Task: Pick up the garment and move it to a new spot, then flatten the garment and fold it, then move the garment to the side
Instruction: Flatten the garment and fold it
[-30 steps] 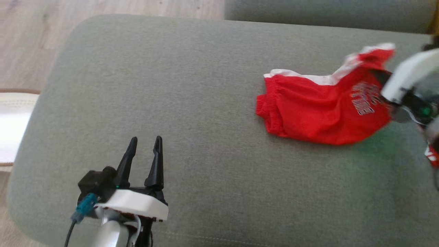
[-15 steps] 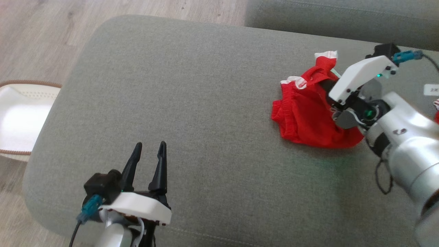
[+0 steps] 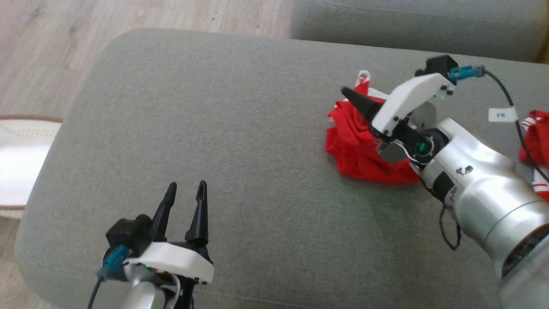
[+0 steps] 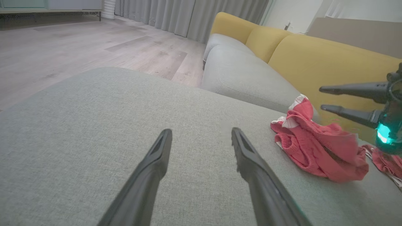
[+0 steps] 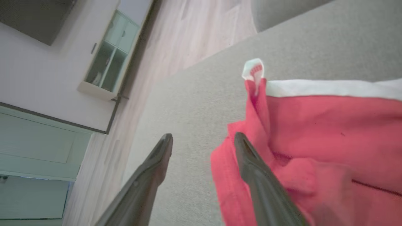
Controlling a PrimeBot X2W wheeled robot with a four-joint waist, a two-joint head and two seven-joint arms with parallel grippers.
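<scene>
One crumpled red garment (image 3: 351, 146) w/ white trim lies centre-right in the head view on one grey fabric cushion (image 3: 257, 128); a 2nd red-and-white cloth (image 3: 534, 141) sits at the right edge. Two grippers: the left gripper (image 3: 186, 184), lower left, has jaws wide apart, empty, touching nothing. The right gripper (image 4: 321, 99), jaws also spread wide w/ nothing betw. them, hangs just over the garment's top; contact can't be told.
</scene>
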